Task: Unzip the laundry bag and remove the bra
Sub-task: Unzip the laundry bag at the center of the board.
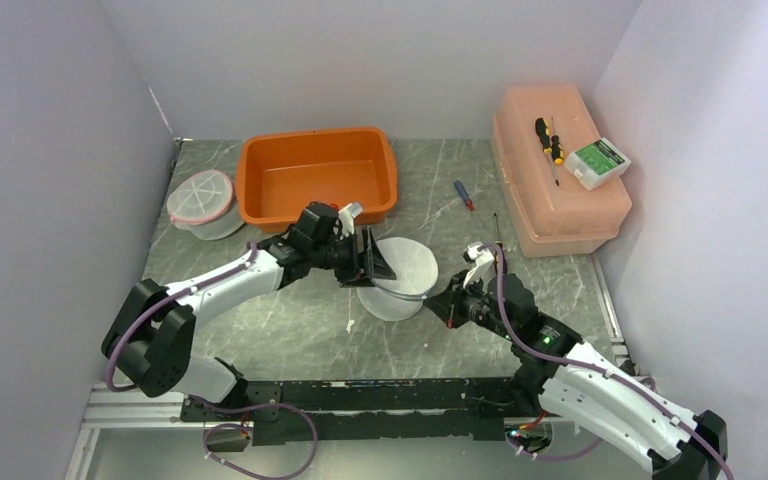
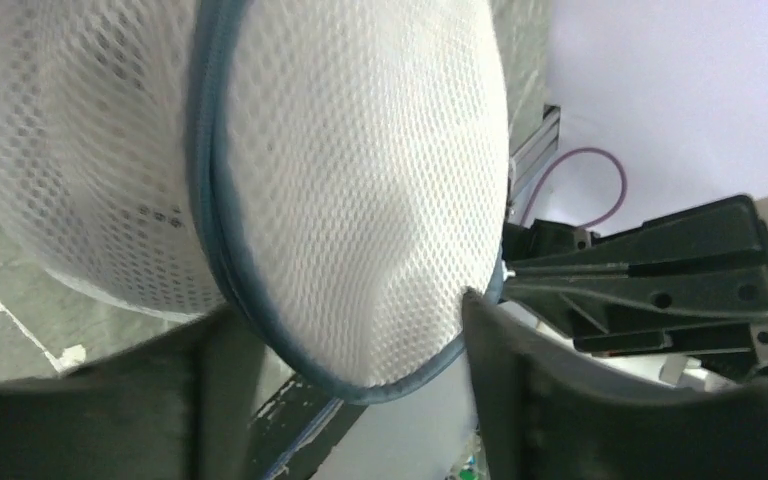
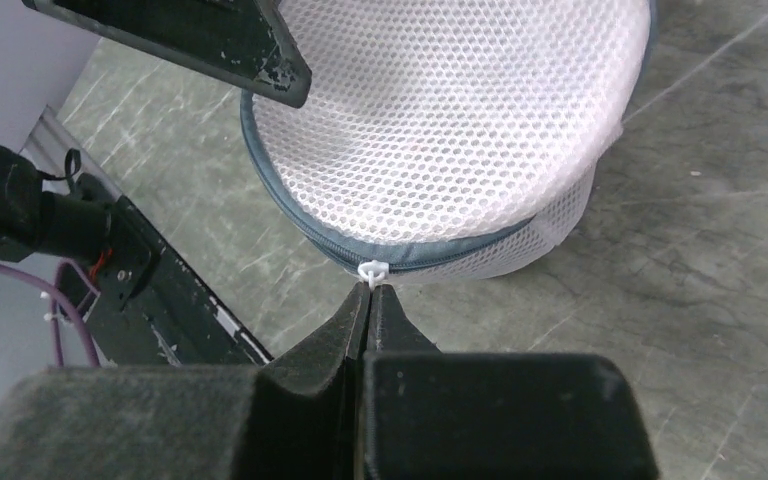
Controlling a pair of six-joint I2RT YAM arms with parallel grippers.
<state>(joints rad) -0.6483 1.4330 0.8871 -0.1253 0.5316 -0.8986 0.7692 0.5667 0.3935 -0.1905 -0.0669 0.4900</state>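
The laundry bag (image 1: 401, 272) is a round white mesh pouch with a grey-blue zipper rim, propped up off the marble table in the middle. My left gripper (image 1: 373, 256) is open, and the bag's rim (image 2: 360, 385) sits between its two dark fingers (image 2: 530, 390); the right fingertip touches the mesh. My right gripper (image 3: 370, 293) is shut on the small white zipper pull (image 3: 372, 270) at the bag's near rim. In the top view the right gripper (image 1: 440, 302) is just right of the bag. The bra is hidden.
An orange bin (image 1: 318, 175) stands behind the bag. A second round mesh pouch (image 1: 202, 200) lies back left. A pink lidded box (image 1: 558, 170) at the back right carries a screwdriver and a green-white packet (image 1: 597, 162). Another screwdriver (image 1: 464, 195) lies on the table.
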